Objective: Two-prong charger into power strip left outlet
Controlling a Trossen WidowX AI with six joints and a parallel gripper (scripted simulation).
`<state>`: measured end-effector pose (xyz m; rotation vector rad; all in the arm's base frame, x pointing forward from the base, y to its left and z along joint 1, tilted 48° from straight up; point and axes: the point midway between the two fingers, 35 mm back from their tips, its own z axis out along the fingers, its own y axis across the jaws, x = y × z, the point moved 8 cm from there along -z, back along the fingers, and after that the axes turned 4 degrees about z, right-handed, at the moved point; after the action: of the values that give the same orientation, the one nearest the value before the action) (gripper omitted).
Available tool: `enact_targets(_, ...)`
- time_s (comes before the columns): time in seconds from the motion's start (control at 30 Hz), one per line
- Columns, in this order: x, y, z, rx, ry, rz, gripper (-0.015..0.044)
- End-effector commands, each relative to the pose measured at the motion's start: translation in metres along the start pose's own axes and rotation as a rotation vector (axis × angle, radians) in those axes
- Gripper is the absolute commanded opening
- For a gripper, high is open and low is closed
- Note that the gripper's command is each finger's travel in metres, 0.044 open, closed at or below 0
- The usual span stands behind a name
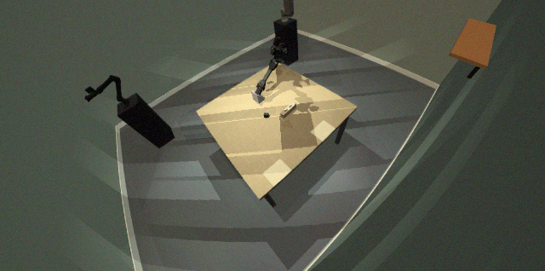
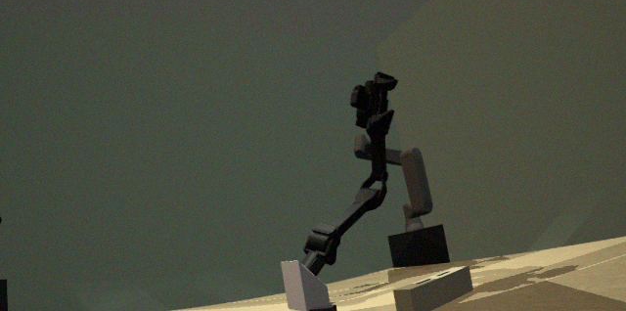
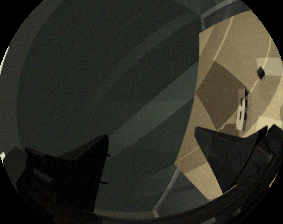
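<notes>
The small black two-prong charger (image 1: 266, 115) (image 3: 260, 71) lies on the tan table (image 1: 255, 152), just left of the light grey power strip (image 1: 288, 110) (image 2: 432, 288) (image 3: 242, 106). My arm rises from its grey base (image 1: 257, 96) (image 2: 303, 287) on the tabletop. My gripper (image 2: 377, 85) (image 3: 153, 136) is raised high above the table, well away from both objects. It is open and empty, and both dark fingers show in the wrist view. The charger does not show in the exterior view.
A second arm on a black pedestal (image 1: 285, 41) (image 2: 418, 244) stands behind the table. A third arm on a black box (image 1: 145, 119) stands off to the left. A small orange table (image 1: 473, 43) is at the far right.
</notes>
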<state>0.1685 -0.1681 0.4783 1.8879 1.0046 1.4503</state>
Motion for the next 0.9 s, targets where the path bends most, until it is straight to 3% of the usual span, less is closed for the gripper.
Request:
enact_targets(0.0, -0.02, -0.004, 0.018, 0.051, -0.006, -0.048, 0.044)
enact_targets(0.87, -0.088, -0.043, 0.099, 0.293, 0.046, -0.406, 0.044)
